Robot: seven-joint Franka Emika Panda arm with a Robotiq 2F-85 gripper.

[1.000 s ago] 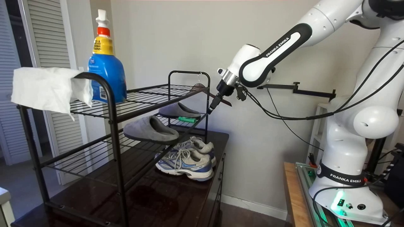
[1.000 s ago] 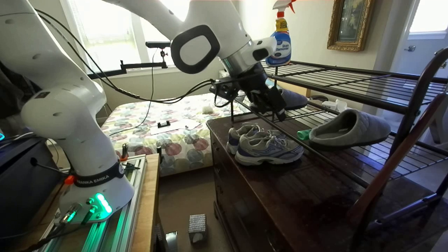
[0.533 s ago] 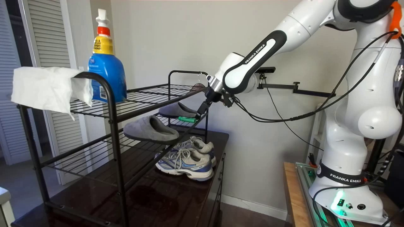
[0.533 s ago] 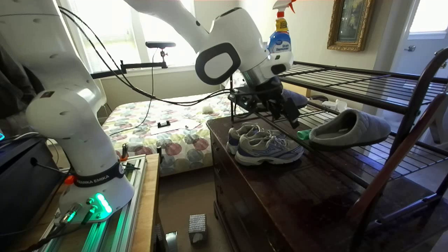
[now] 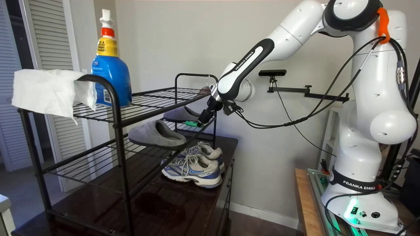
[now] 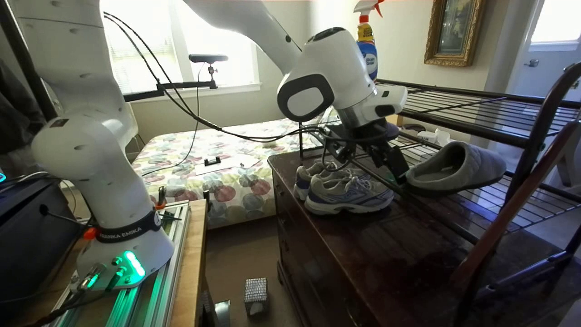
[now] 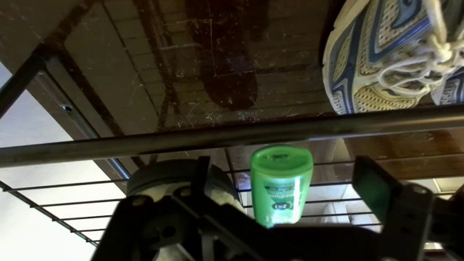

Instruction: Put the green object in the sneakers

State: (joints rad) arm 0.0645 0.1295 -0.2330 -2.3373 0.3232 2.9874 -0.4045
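The green object is a small bright green bottle [image 7: 281, 188] lying on the middle wire shelf. It also shows in both exterior views, between the slippers [image 5: 191, 123] and at least partly hidden by the fingers [image 6: 390, 178]. My gripper [image 7: 282, 174] is open around it, one finger on each side, with gaps visible at both sides; the bottle sits about midway between the fingers. The gripper tips [image 5: 200, 123] reach in over the shelf's front bar, also in an exterior view [image 6: 401, 176]. The white, grey and blue sneakers [image 5: 193, 167] stand on the dark dresser below, also in view here [image 6: 347, 193] and in the wrist view [image 7: 391, 61].
Grey slippers [image 5: 157, 134] [image 5: 180, 114] flank the bottle on the shelf; one is close behind the left finger in the wrist view [image 7: 181, 179]. The shelf's front bar [image 7: 232, 137] crosses before the fingers. The upper shelf [image 6: 454, 109] is above, holding a blue spray bottle [image 5: 111, 77].
The arm has moved in toward the shelf and down, bringing the fingers from outside the front bar to around the green bottle. The far slipper has not moved.
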